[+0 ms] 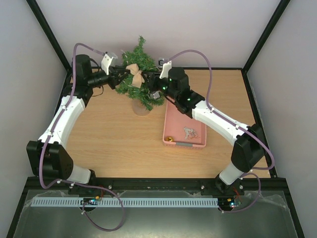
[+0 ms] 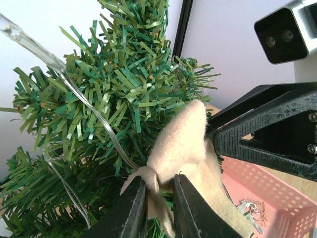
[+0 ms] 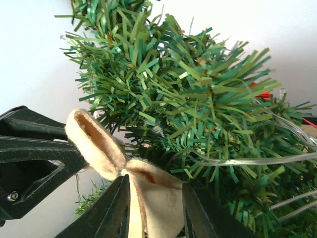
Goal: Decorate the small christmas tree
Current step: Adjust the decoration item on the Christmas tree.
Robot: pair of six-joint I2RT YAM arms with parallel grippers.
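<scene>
Bow [image 1: 134,74] against small christmas tree [image 1: 142,57], basket [image 1: 166,130] to its right

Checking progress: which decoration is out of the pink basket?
The beige bow, up against the tree; the gold ball and silver ornament lie in the basket.

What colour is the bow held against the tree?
Pale beige; the bow shows best in the left wrist view.
</scene>
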